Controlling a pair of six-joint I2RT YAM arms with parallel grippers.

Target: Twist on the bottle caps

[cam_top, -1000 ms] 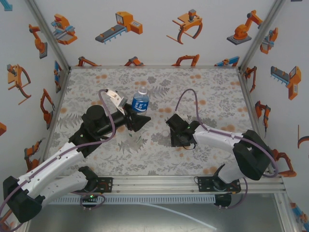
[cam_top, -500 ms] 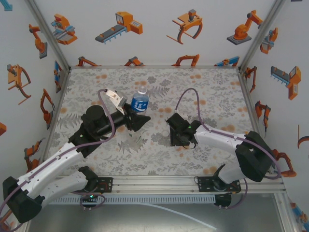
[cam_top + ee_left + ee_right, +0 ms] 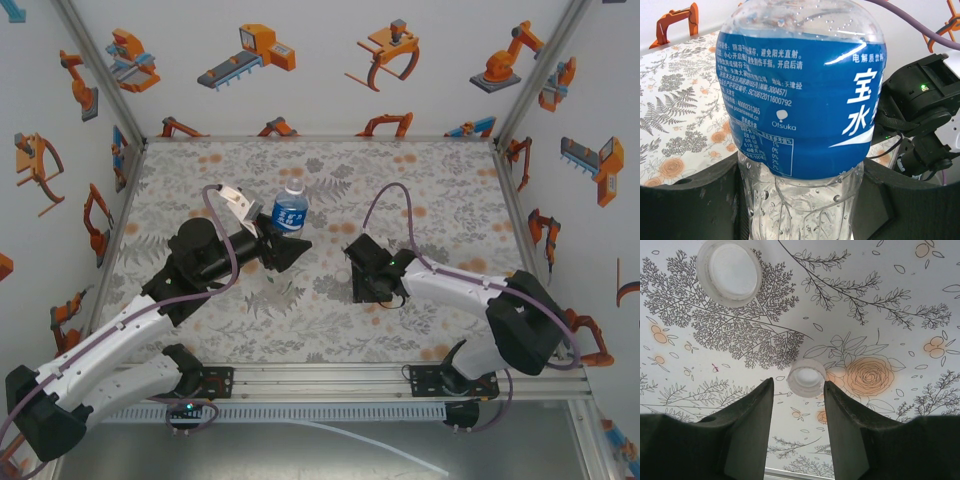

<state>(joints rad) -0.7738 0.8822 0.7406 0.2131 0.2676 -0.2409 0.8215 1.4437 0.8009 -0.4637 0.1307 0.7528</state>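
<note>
A clear bottle with a blue label is held upright well above the table, and my left gripper is shut on its lower body. In the left wrist view the bottle rises between my left gripper's dark fingers. My right gripper points down at the table to the right of the bottle. In the right wrist view a small whitish cap lies open side up on the table, level with the tips of my open right gripper. A wider whitish cap lies farther off.
The floral tablecloth covers the table, with white walls on three sides. An aluminium rail runs along the near edge by the arm bases. My right arm's body shows behind the bottle in the left wrist view.
My right gripper has edged slightly left over the table and its jaws have narrowed a little. The left gripper and the bottle have not moved.
</note>
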